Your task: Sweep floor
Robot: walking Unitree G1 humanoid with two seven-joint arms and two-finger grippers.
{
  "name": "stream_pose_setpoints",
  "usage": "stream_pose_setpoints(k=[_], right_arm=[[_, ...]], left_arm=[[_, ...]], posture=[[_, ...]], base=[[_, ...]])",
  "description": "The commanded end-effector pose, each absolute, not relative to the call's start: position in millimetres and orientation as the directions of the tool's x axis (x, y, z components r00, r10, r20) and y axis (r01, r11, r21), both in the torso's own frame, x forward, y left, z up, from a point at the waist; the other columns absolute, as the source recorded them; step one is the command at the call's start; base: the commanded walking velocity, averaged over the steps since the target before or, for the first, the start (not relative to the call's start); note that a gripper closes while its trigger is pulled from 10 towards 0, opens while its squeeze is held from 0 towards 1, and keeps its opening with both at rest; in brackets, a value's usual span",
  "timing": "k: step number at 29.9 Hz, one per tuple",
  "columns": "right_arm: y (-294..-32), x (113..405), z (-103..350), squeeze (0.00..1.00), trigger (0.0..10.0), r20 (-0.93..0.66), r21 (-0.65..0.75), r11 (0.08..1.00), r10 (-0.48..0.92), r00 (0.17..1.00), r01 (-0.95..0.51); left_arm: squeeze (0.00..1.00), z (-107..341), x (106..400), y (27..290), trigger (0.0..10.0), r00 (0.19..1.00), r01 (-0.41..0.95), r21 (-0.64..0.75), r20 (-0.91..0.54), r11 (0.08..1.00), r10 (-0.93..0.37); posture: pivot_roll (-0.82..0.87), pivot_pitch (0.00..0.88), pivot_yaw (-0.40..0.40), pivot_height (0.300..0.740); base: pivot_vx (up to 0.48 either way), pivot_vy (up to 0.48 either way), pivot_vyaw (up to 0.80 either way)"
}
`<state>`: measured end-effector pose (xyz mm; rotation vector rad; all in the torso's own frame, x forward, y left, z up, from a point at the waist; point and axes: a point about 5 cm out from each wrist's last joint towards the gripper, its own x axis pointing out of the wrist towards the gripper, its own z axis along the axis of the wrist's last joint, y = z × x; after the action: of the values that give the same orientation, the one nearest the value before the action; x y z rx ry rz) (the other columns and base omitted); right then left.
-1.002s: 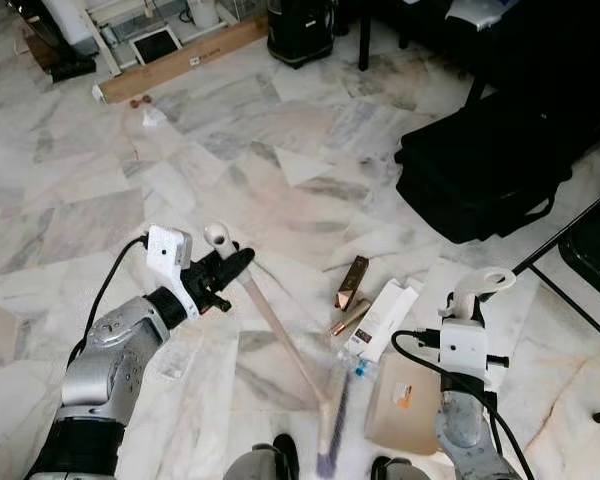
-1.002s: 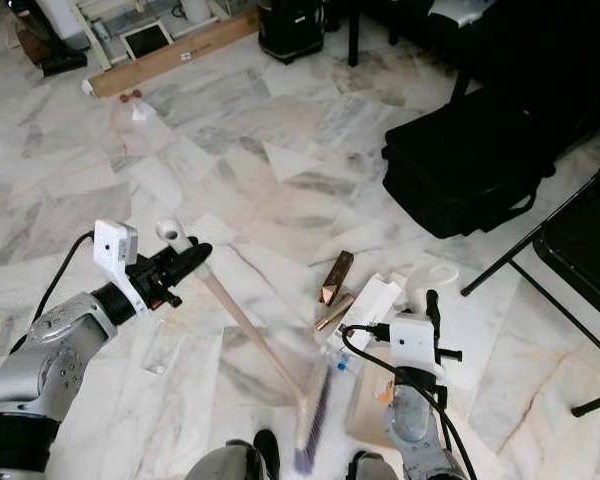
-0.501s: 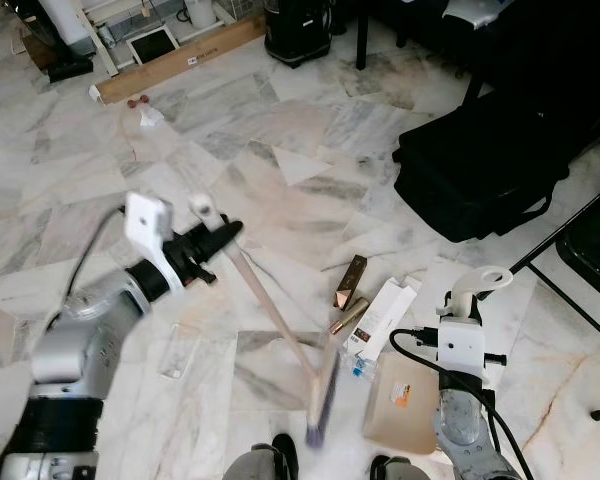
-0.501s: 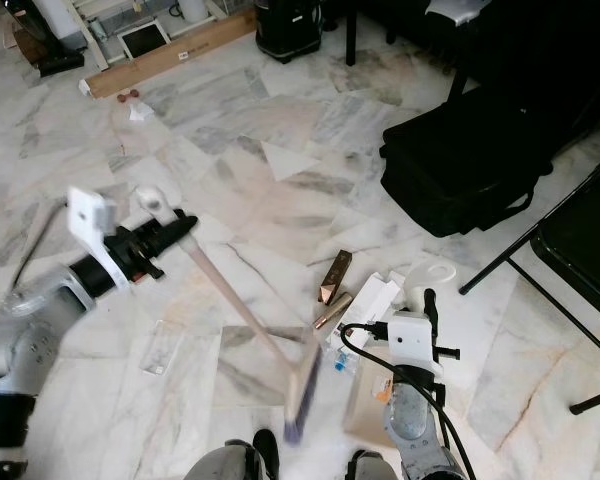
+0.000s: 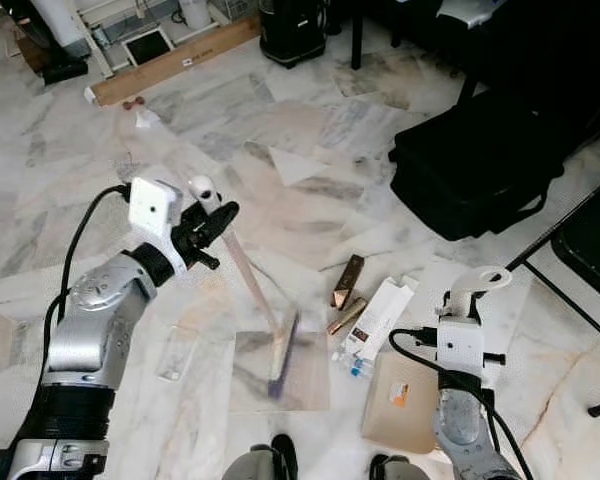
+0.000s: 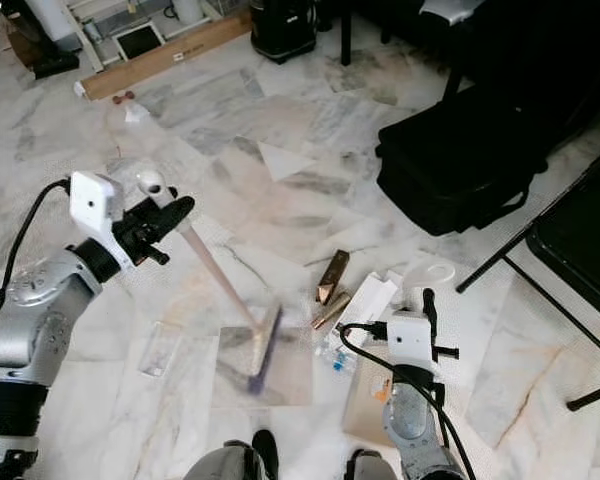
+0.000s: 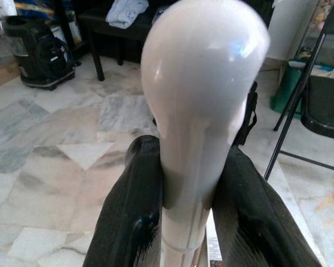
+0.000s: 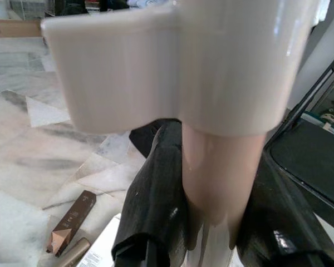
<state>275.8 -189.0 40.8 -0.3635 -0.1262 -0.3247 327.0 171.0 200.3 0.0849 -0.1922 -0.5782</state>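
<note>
Between the left gripper's [image 5: 212, 222] closed black jaws sits the white knob of a pale wooden-handled broom [image 5: 248, 290].
Its purple-bristled head [image 5: 283, 343] rests on marble floor [image 5: 310, 140], below the jaws, beside a brown box [image 5: 348, 281]. The right gripper [image 8: 211, 222] pinches a beige dustpan handle [image 5: 472, 290].

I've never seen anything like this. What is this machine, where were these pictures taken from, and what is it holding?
It is a humanoid robot sweeping a marble floor. Two pictures come from cameras in its head, looking down; two come from cameras on its wrists. Its left hand grips the pale handle of a broom, whose brush end rests on the floor. Its right hand grips the handle of a dustpan near its feet. Between them lie litter: a brown carton and a white box. A black bag sits further off.
</note>
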Motion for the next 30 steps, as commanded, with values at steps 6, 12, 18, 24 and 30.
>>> stream_pose_setpoints(k=[6, 12, 18, 24, 30], right_arm=[[-188.1, 269.7, 32.1, 0.0, 10.0, 0.14, -0.336, 0.886, -0.289, 0.947, 0.32], [-189.3, 269.5, 32.4, 0.0, 10.0, 0.142, -0.338, 0.885, -0.289, 0.947, 0.321], [-191.0, 269.7, 33.1, 0.0, 10.0, 0.145, -0.342, 0.882, -0.291, 0.946, 0.324], [-191.6, 269.2, 33.2, 0.0, 10.0, 0.146, -0.342, 0.882, -0.291, 0.946, 0.324], [-191.6, 268.3, 32.5, 0.0, 10.0, 0.143, -0.343, 0.883, -0.289, 0.947, 0.321]], left_arm=[[0.0, 178.9, 328.6, 177.5, 10.0, 0.858, 0.483, 0.074, 0.158, 0.872, -0.489], [0.0, 173.0, 330.7, 168.0, 10.0, 0.846, 0.512, -0.016, 0.181, 0.859, -0.501], [0.0, 170.6, 330.5, 166.1, 10.0, 0.84, 0.526, -0.043, 0.184, 0.849, -0.511], [0.0, 169.9, 328.6, 161.4, 10.0, 0.82, 0.559, -0.05, 0.181, 0.828, -0.543], [0.0, 163.8, 323.3, 158.5, 10.0, 0.782, 0.621, -0.089, 0.138, 0.779, -0.608]], posture=[[0.12, 0.251, 0.141, 0.74], [0.11, 0.252, 0.138, 0.74], [0.11, 0.254, 0.137, 0.74], [0.1, 0.26, 0.136, 0.74], [0.1, 0.263, 0.137, 0.74]], base=[[0.0, 0.0, 0.0], [0.0, 0.0, 0.0], [0.0, 0.0, 0.0], [0.0, 0.0, 0.0], [0.0, 0.0, 0.0]])
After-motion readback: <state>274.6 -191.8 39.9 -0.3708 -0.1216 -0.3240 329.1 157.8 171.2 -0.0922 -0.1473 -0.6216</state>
